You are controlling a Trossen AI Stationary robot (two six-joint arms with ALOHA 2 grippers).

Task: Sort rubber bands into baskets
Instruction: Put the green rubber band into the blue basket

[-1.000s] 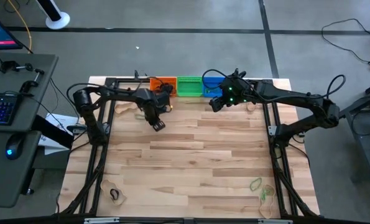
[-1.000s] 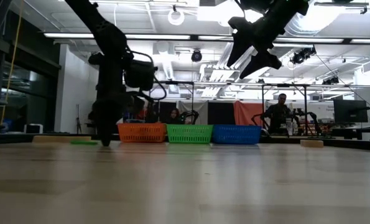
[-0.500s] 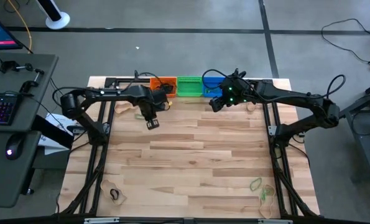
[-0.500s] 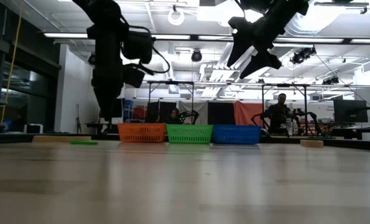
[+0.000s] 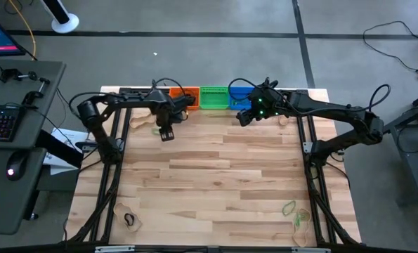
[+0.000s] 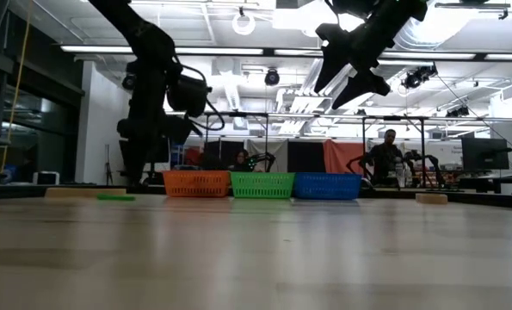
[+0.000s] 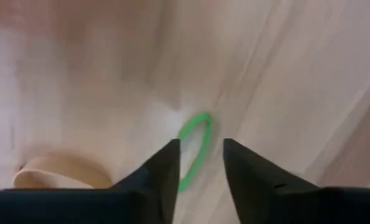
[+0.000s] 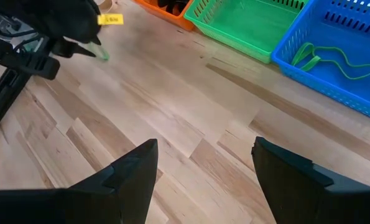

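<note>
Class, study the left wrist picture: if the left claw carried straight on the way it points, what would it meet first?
Probably the green rubber band, seen between the left claw's open fingertips; whether it hangs there or lies on the wooden table beyond is unclear.

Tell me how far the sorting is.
Done: green bands lie in the blue basket. In hand: a green band at the left pincer's tips. Left: black band, second green band, tan band, far from the baskets. Right pincer waits open.
</note>
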